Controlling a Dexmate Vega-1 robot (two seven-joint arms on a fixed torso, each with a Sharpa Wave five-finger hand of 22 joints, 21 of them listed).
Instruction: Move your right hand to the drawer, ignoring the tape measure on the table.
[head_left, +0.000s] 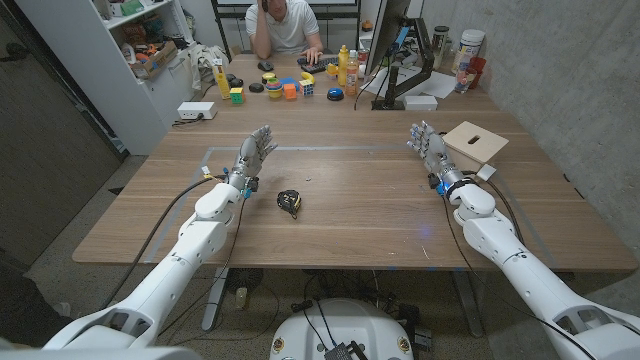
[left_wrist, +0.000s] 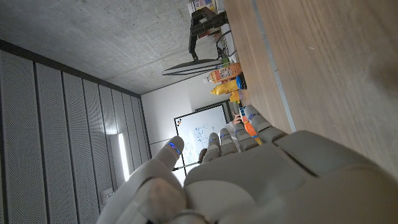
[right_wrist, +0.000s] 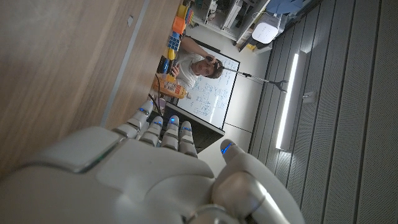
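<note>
Both arms are held above the table (head_left: 340, 215), each hand empty with fingers apart.

The table is wooden and spans most of the head view. The left hand (head_left: 255, 155) stands at the table's left side, fingers spread and extended, gripping nothing; its wrist view shows the palm side of the same hand (left_wrist: 249, 180). The right hand (head_left: 428, 148) stands at the right side, fingers likewise apart and empty, also seen from the palm side. The drawer (head_left: 476, 141), a small light wooden box with a slot in its top, sits just beside the right hand toward the far right edge; contact cannot be confirmed from this angle. The tape measure (head_left: 291, 202) lies between the hands, nearer the left.
</note>
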